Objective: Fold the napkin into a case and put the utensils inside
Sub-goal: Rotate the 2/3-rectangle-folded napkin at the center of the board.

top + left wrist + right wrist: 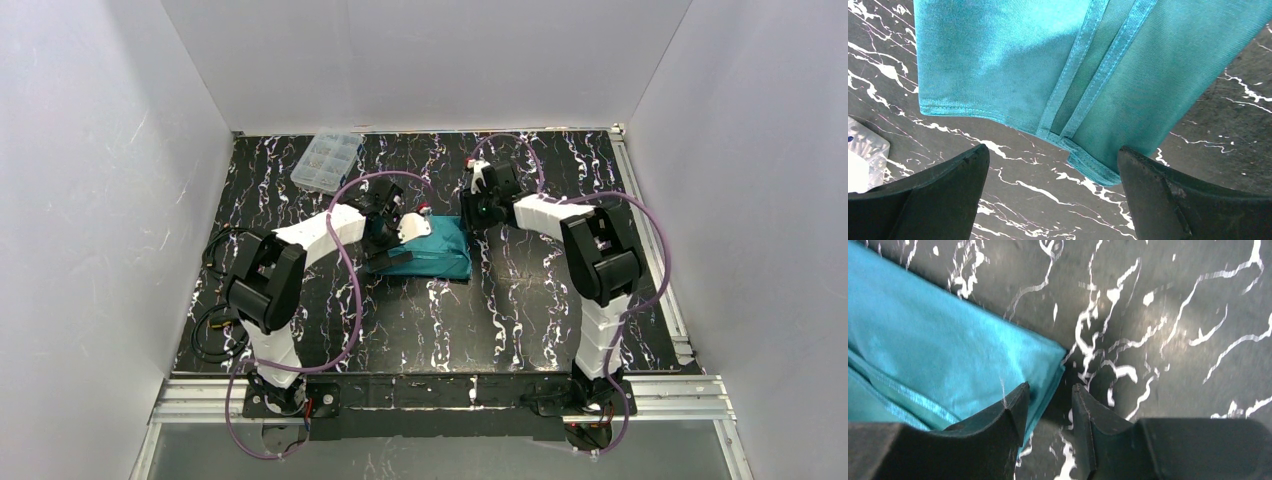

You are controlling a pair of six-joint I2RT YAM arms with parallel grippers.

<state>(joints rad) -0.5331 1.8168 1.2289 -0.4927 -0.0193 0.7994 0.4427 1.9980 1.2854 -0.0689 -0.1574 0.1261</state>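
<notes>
Mid desk [430, 330], napkin [435, 258] lay folded to a flat rect, hem strips showing. Prob next fold: catch all layers at the corner, lift low, keep edges aligned. Both arms reached fwd, wrists tipped down. L pincer [1053, 155] spread wide over napkin's left end, empty. R pincer [1048, 390] half-spread astride far-right corner, nothing visibly pinched.

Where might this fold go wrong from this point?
The right end effector straddles only the folded napkin's corner edge; closing there may catch one layer, or miss, and pull the fold apart. The left end effector, wide open over the stacked hems, may drag them askew if it descends.
</notes>
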